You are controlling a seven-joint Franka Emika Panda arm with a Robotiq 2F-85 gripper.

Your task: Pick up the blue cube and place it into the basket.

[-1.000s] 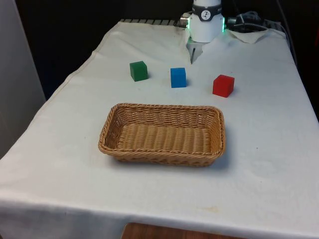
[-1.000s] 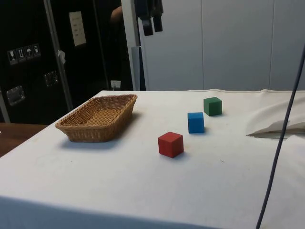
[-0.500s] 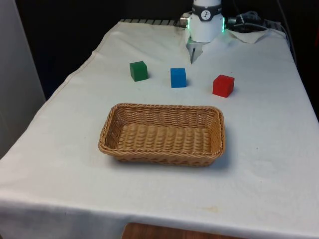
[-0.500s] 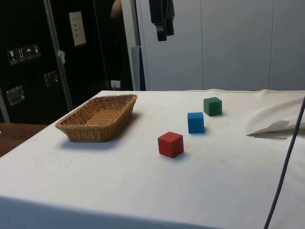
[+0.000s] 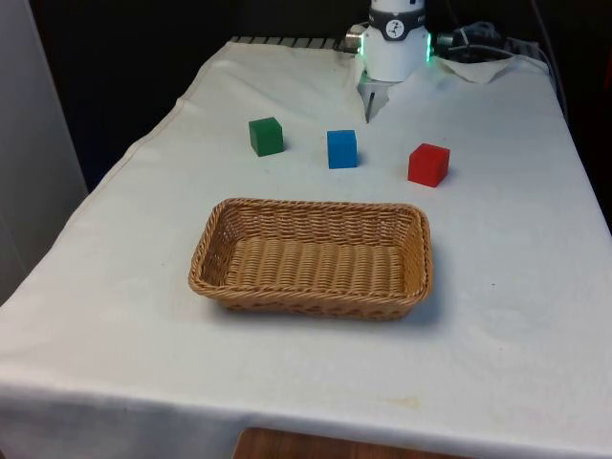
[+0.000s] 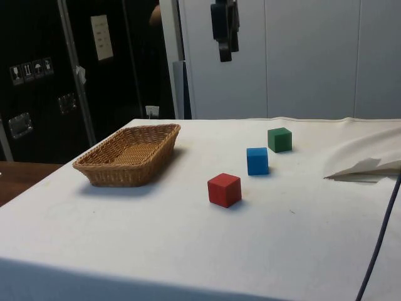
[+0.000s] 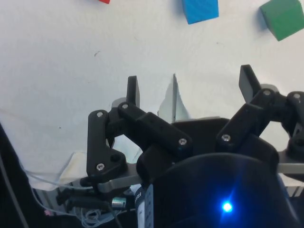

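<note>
Front view. The blue cube (image 5: 341, 149) sits on the white cloth (image 5: 497, 239) at the table's far side, between a green cube (image 5: 266, 136) toward the front view's left and a red cube (image 5: 427, 163) toward the front view's right. All three stand apart from each other. The wicker basket (image 5: 311, 287) lies nearer the camera, with nothing in it. Nothing on the table differs from the earlier front frames.

Side view. The gripper (image 6: 224, 28) hangs high above the table, well apart from every cube. The blue cube (image 6: 257, 160) rests between the green cube (image 6: 279, 139) and the red cube (image 6: 224, 189). Compared with the frame a second ago, the gripper has shifted toward the cubes.

Wrist view. The gripper (image 7: 190, 85) is spread wide, its fingers (image 7: 133, 91) holding nothing. The blue cube (image 7: 200, 9) and the green cube (image 7: 284, 18) show beyond them on the cloth.

Risk, as a judgement: the neighbours sit close, so a descent that is off-centre could nudge the green or red cube, or pinch the blue one by a corner and let it twist out during the lift.
</note>
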